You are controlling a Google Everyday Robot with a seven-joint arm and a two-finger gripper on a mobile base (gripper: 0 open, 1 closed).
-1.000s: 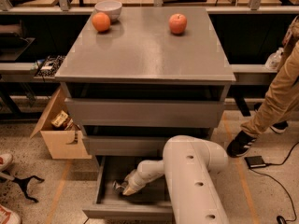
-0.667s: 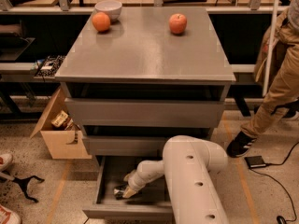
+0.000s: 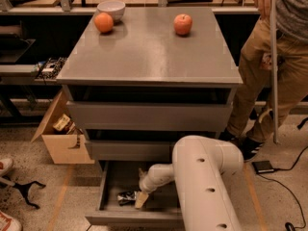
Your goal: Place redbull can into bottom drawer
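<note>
The bottom drawer of the grey cabinet stands pulled open at the floor. The redbull can, small, silver and crumpled, lies on its side on the drawer's floor toward the front left. My gripper reaches down into the drawer from the white arm. Its tip sits right at the can's right end. It is open and does not grip the can.
An orange, a white bowl and a red apple sit on the cabinet top. A person stands close at the right. A cardboard box stands at the left. Cables and a small device lie on the floor right.
The person at the right has stepped closer to the cabinet. My gripper and the can have shifted only slightly inside the drawer.
</note>
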